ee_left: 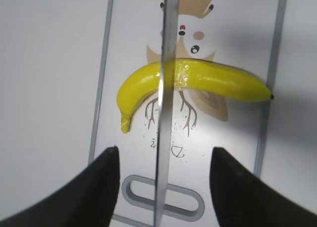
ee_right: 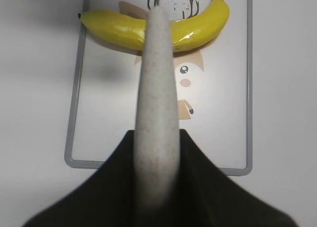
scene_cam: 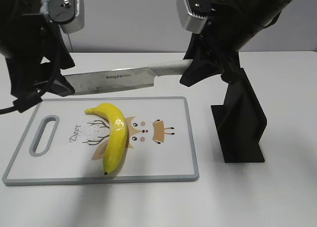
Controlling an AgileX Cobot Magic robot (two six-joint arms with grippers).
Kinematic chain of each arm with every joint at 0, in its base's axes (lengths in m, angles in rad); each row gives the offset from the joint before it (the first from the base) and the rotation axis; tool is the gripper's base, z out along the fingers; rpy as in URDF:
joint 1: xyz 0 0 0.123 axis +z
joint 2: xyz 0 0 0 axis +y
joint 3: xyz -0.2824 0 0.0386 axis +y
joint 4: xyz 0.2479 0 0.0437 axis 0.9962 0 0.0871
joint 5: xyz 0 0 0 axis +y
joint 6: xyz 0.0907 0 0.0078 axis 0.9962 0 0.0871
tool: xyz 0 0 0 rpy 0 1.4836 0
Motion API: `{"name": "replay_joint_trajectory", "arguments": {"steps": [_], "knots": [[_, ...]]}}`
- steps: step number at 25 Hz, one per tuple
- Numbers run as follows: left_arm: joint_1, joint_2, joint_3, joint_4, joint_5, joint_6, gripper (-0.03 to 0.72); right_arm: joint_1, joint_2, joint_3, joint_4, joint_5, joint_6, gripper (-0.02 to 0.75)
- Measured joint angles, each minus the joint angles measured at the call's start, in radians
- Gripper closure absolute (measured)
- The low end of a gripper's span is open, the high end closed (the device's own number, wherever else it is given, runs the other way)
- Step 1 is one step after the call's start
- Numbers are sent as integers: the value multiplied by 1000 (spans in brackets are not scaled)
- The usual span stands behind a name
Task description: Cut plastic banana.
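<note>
Right hand [scene_cam: 190,71] clamps the chef's knife [scene_cam: 114,81] by its handle, blade held level above the plastic banana [scene_cam: 115,135] lying on the cutting board [scene_cam: 168,175], lined up for the chop; left hand [ee_left: 163,182] released, fingers straddling the blade tip.

Both arms [scene_cam: 257,9] are matte black, each carrying a silver-grey wrist camera housing [scene_cam: 194,12] with a visible screw. A black cable [scene_cam: 29,101] loops beside the left gripper [ee_left: 163,180], whose fingers [ee_left: 106,182] are broad, black and tapered.
</note>
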Motion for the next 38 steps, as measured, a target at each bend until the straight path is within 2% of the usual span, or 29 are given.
{"name": "replay_joint_trajectory", "arguments": {"steps": [3, 5, 9, 10, 12, 21, 32, 38], "knots": [[0, 23, -5, 13, -25, 1, 173, 0, 0, 0, 4, 3, -2, 576], [0, 37, -6, 15, -32, 1, 244, 0, 0, 0, 7, 5, -3, 576], [0, 64, -7, 18, -24, 1, 575, 0, 0, 0, 13, 4, -3, 576], [0, 70, -7, 18, -24, 1, 628, 0, 0, 0, 15, 1, -3, 576], [0, 79, -7, 19, -27, 2, 675, 0, 0, 0, 17, -5, -3, 576], [0, 158, -7, 55, -57, 2, 694, 0, 93, -1, 8, -40, -13, 576], [1, 543, -16, 23, -229, 3, 701, -2, 374, -13, -74, -116, -5, 575], [3, 560, -29, 19, -216, 5, 702, -5, 391, -21, -74, -106, 0, 575]]}}
